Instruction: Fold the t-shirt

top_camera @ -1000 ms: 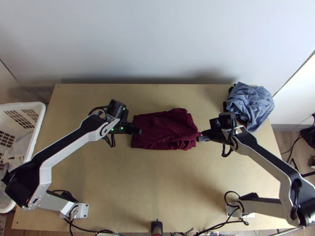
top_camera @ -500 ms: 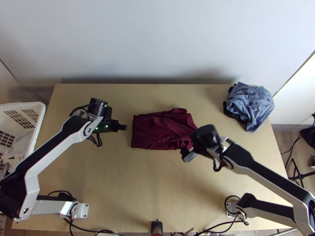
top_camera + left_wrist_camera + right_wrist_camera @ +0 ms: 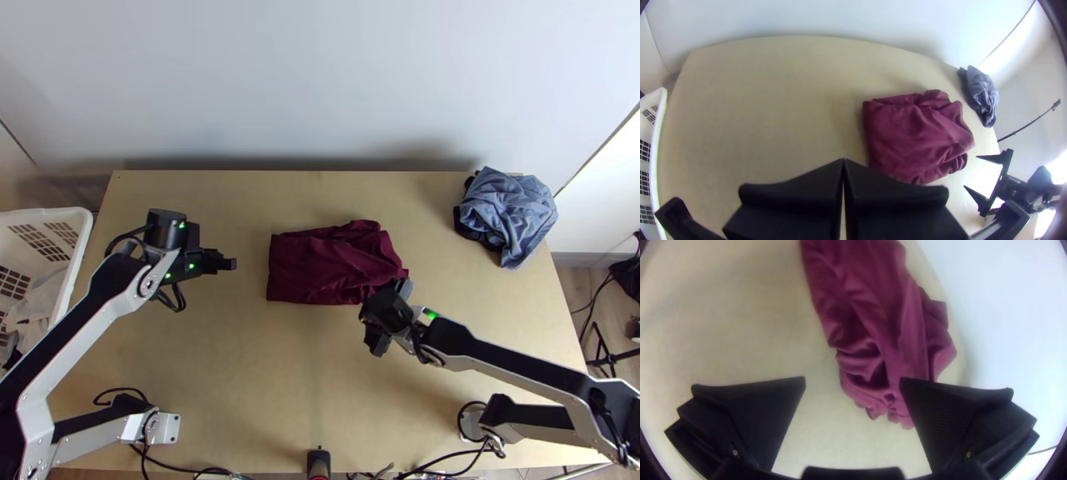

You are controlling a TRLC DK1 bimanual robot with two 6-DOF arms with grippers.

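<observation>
Withdrawn leftward: we see the left gripper farther from the maroon t-shirt, fingers closed together.
We locate the shirt mid-table, a rough rectangle, smoother at left, creased and bunched at right; the right gripper stands open by its near right corner. Crumpled blue cloth lies far right.

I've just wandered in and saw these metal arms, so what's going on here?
Two robot arms are at work folding a dark red t-shirt. It lies partly folded on the table, neater at its left end and rumpled at its right. Neither arm grips it now: the left gripper is shut, off to the shirt's left, and the right gripper is open by the rumpled end. A blue-grey cloth lies bunched at the far right corner.
</observation>
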